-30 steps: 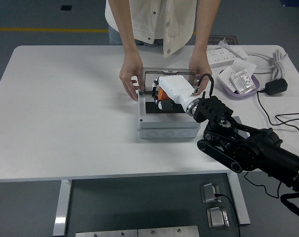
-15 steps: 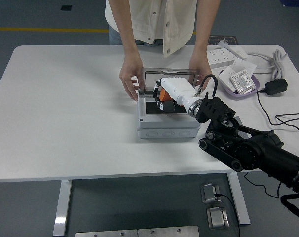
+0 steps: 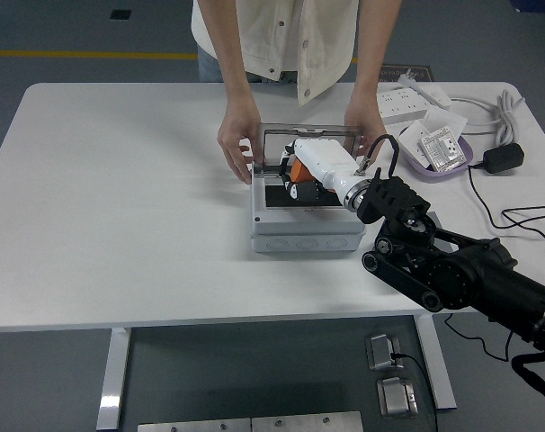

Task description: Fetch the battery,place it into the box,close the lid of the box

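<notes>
A grey box (image 3: pixel 306 236) stands mid-table with its clear lid (image 3: pixel 308 131) tilted up at the back. A person at the far side holds the lid with one hand (image 3: pixel 238 144) on its left edge and the other hand (image 3: pixel 366 126) on its right edge. My right hand (image 3: pixel 299 184), in a white shell, reaches in from the right over the box's open top. Its dark fingers are curled on an orange battery (image 3: pixel 298 169), held just above the box's black inside. How deep the battery sits is hidden by the hand. The left arm does not show.
A purple tray (image 3: pixel 460 167) with a white socket part stands at the back right. Behind it lies a white power strip (image 3: pixel 403 103), and to its right a black adapter (image 3: pixel 504 157) and black cables (image 3: pixel 524 216) trailing to the right edge.
My right wrist has shifted slightly to the right and back, and the hand with the battery has tilted a little over the box. The person's hands have kept still on the lid.
</notes>
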